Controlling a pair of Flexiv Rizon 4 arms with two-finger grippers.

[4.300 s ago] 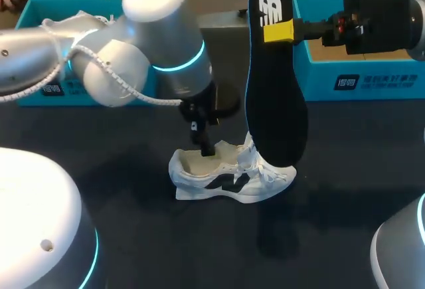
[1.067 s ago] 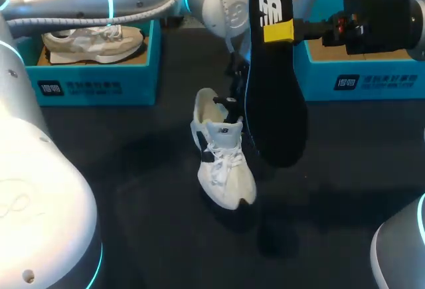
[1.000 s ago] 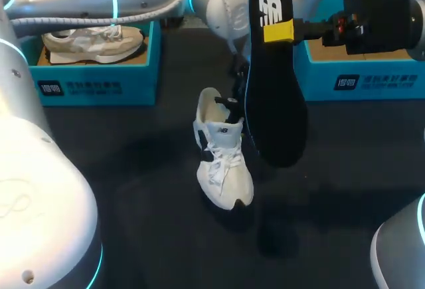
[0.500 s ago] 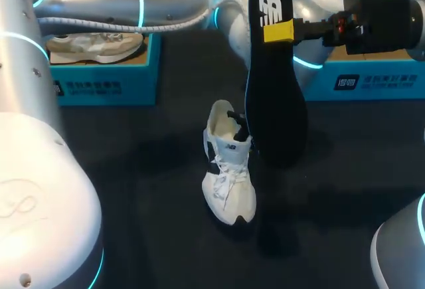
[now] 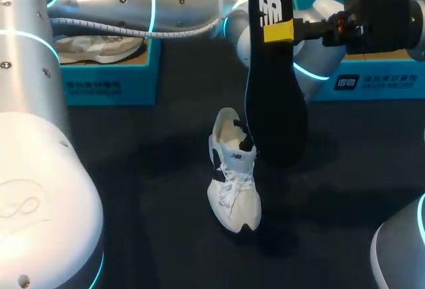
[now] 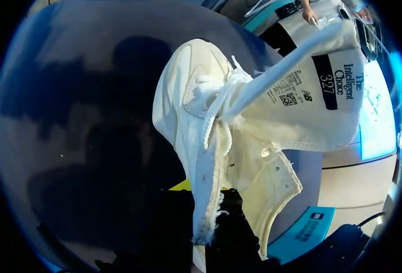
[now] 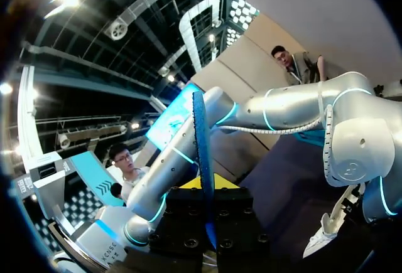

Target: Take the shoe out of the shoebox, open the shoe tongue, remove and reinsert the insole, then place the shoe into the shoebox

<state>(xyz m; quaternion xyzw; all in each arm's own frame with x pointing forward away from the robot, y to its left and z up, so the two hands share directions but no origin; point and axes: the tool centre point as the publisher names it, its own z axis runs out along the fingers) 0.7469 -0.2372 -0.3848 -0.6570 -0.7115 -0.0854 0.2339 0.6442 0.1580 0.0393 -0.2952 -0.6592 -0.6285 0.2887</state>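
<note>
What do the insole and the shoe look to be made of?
Insole: probably foam under a matte black fabric face, thin-edged, white logo printed. Shoe: off-white matte textile, possibly suede-like panels; stitching, frayed edges and woven laces show in the left wrist view.

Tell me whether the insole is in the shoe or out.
Out: the right tool holds the insole upright beside the shoe.

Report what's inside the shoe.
The left hand grips the shoe at its opening, pale lining showing; the insole is out, in the right hand. Its tongue hides the toe end.
</note>
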